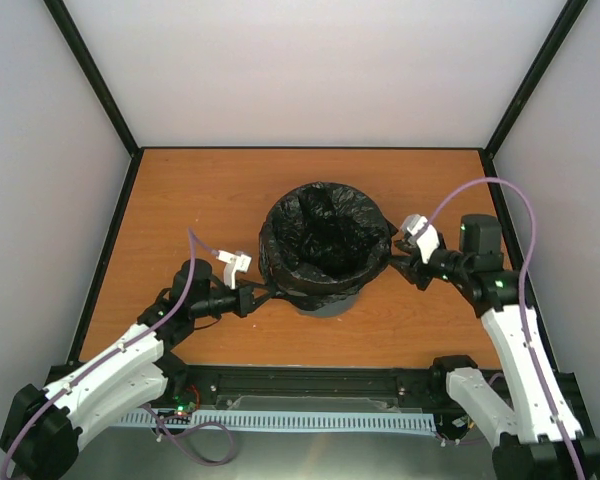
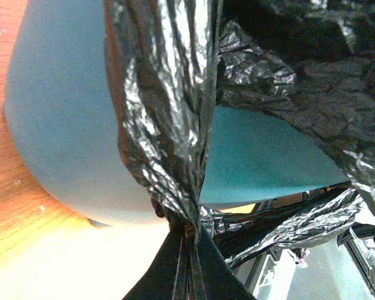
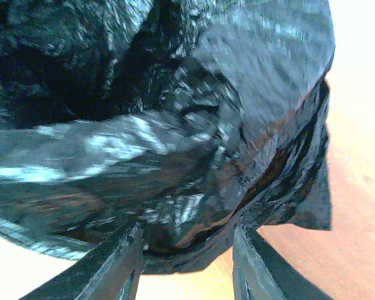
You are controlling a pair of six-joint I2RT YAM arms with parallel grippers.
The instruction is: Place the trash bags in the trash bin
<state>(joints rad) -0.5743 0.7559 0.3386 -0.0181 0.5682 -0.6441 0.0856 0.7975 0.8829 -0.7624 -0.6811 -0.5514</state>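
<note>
I am looking down on the wooden table [image 1: 180,200], and the trash bag [image 1: 325,235] is sitting in the middle of it, opened out and lining the trash bin [image 1: 325,306]. The black film is folding over the whole rim and hanging down the outside, so only the lower teal wall is showing.

The left gripper [image 1: 255,297] is sitting low at the bin's left side, just beside the wall. Through the left wrist camera its jaws are pressing together on a twisted strand of the bag, which is running from the fingertips up across the bin's teal side.

The right gripper [image 1: 400,258] is sitting at the rim on the bin's right side. In the right wrist view its two fingers [image 3: 122,262] are standing apart, and a bulge of the draped bag is hanging between and just above their tips. I cannot tell whether the pads are touching the film.
</note>
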